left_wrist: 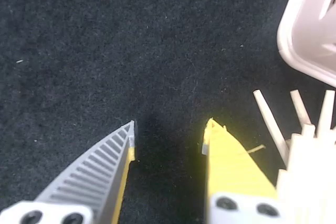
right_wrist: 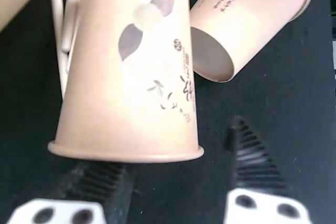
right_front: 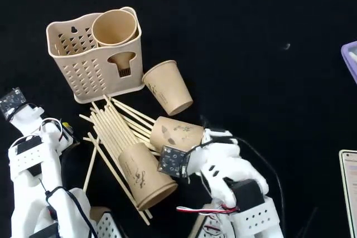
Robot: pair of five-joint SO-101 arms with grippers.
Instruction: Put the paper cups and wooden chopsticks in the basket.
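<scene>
A beige basket (right_front: 83, 73) stands at the back left with one paper cup (right_front: 114, 26) upright inside it. Three more paper cups lie on their sides: one beside the basket (right_front: 167, 87), one in the middle (right_front: 175, 134), one nearer the front (right_front: 146, 175). Wooden chopsticks (right_front: 114, 129) are piled between the basket and the cups. My right gripper (right_wrist: 173, 148) is open at the mouth of the middle cup (right_wrist: 131, 66), the rim partly between its jaws. My left gripper (left_wrist: 170, 129) is open over bare table, with chopstick ends (left_wrist: 299, 119) and the basket's corner (left_wrist: 315, 30) just beyond it.
The tabletop is black cloth. A purple container (right_front: 350, 59) and a pale flat object (right_front: 349, 185) sit at the right edge. The second lying cup (right_wrist: 247, 19) is just beyond the right gripper, and chopsticks (right_wrist: 65, 35) run beside the middle cup.
</scene>
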